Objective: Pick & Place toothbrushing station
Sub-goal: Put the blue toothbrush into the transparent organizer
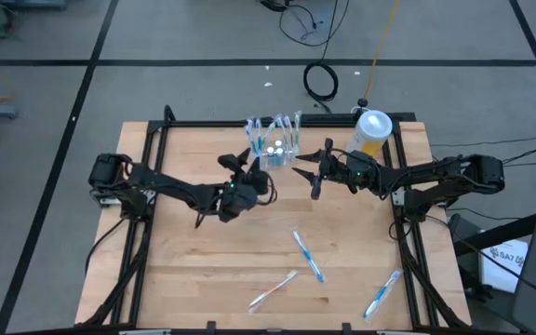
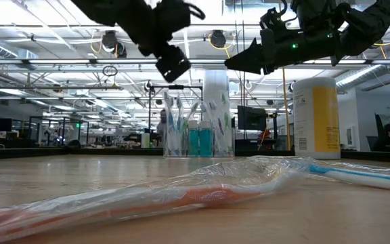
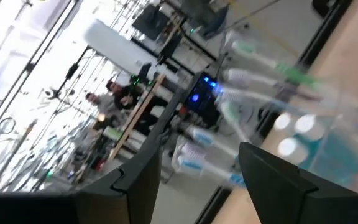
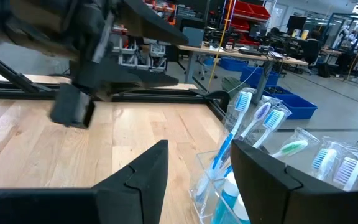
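Left gripper [image 1: 249,170] hangs above the table with fingers spread and nothing between them; the station [image 1: 278,141], a clear holder already stuffed with brushes, stands just beyond its tips, toward the table's far edge. Right gripper [image 1: 307,170] hovers on the station's other side, also parted and empty, tips pointing back at the left one; in the right wrist view the station [image 4: 229,186] sits right past its fingers. Judged: the left arm has let a brush go into the holder, and more wrapped brushes wait. A loose brush [image 1: 309,257] lies well behind both grippers, toward the near edge, with two others farther out beside it. To do the next pick well, the working arm should lift straight clear of the brush heads before swinging back, then come down along a brush's length and close across its handle. In the way: the yellow canister [image 1: 371,132] stands close beside the right gripper's far side, and the two grippers are near enough to each other that only one should move at the holder at a time. The crinkly wrappers may slip.
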